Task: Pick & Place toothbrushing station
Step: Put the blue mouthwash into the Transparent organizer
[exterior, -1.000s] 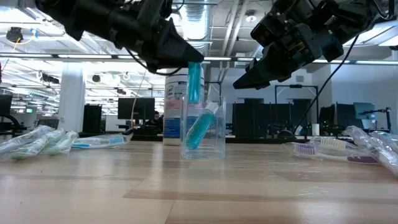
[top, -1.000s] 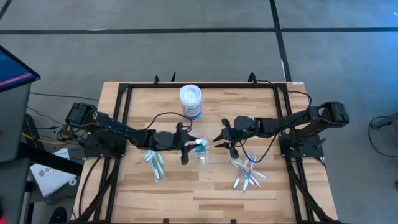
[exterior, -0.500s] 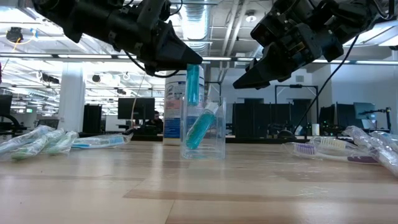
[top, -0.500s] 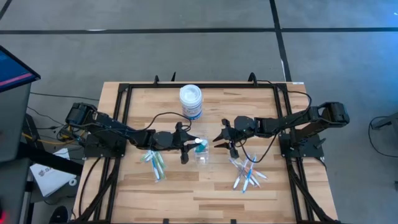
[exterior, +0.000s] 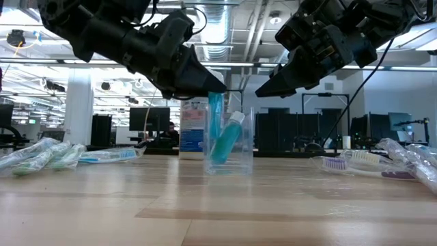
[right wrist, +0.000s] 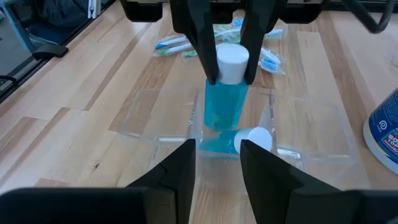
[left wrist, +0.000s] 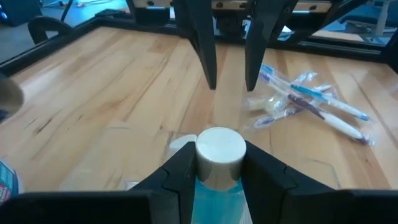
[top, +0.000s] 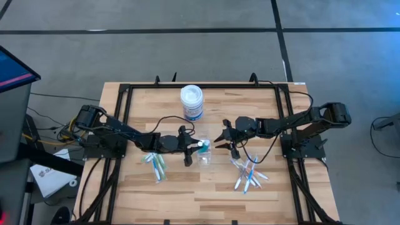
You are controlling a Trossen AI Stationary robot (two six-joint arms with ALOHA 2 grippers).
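Note:
A small clear cup [exterior: 244, 147] stands on the table's middle [top: 204, 160]. A blue white-capped tube [right wrist: 255, 138] leans tilted inside it. My left gripper [exterior: 208, 87] is just left of the cup, shut on a second blue tube [exterior: 215, 113] whose lower end is inside the cup. My right gripper [top: 226, 145] hovers open to the right of the cup and above it, with nothing between its fingers [right wrist: 186, 163]. Toothbrushes lie in two heaps on the table, one on the left [top: 156, 165] and one on the right [top: 249, 176]. My left gripper pinches the tube at its white cap [left wrist: 219, 149] between its two fingers. The fingers slant down from the table's left. The tube hangs upright below them, its blue body [right wrist: 225, 102] reaching down into the cup. Whether it touches the cup's floor I cannot tell.
A white round jar with a blue label [top: 192, 102] stands behind the cup toward the far edge. A black frame [top: 125, 100] runs along the table's sides and far edge. Bare wood lies along the near edge.
My left gripper has gone down with the tube, still shut on it. The tube's lower end, which hung at the cup's rim, now reaches deep inside the cup. My right gripper has kept still.

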